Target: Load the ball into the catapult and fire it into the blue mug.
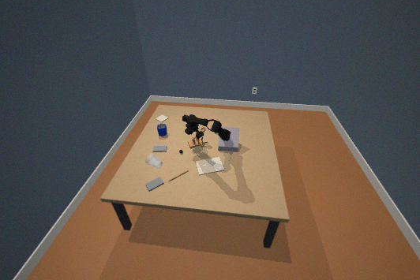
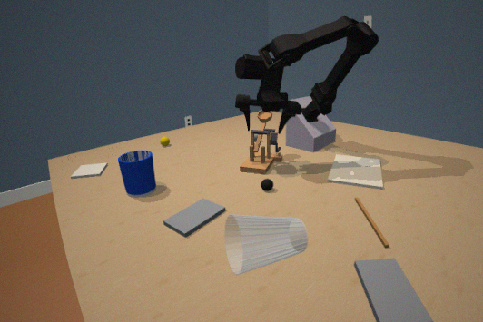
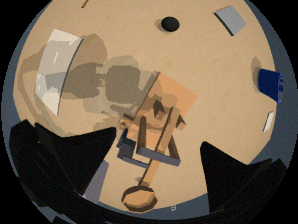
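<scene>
From where I stood, the pincer [image 1: 198,135] [image 2: 264,128] [image 3: 160,140] hung wide and unladen over the small wooden catapult [image 1: 196,144] [image 2: 257,166] [image 3: 177,92] on the counter [image 1: 253,177] [image 2: 136,249] [image 3: 215,65]. The catapult looked light and easily skidded, its 1 slender throwing arm [image 2: 260,140] [image 3: 161,145] likely springy, so I judged its flat base the safer hold.

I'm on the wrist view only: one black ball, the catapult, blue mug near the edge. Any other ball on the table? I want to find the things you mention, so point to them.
Observer: Yes. The exterior view shows a yellow ball [image 2: 164,141], farther back than the blue mug [image 1: 162,130] [image 2: 138,176] [image 3: 270,84].

Operator: Anything else out of my view?

Observer: A clear ribbed cup [image 1: 155,161] [image 2: 268,240], lying on its side.

Operator: Fingertips on the table?

Observer: No. The exterior view shows the end effector [image 1: 200,137] [image 2: 264,131] [image 3: 160,140] open, its tips raised above the base of the catapult [image 1: 196,144] [image 2: 256,167] [image 3: 175,92].
</scene>
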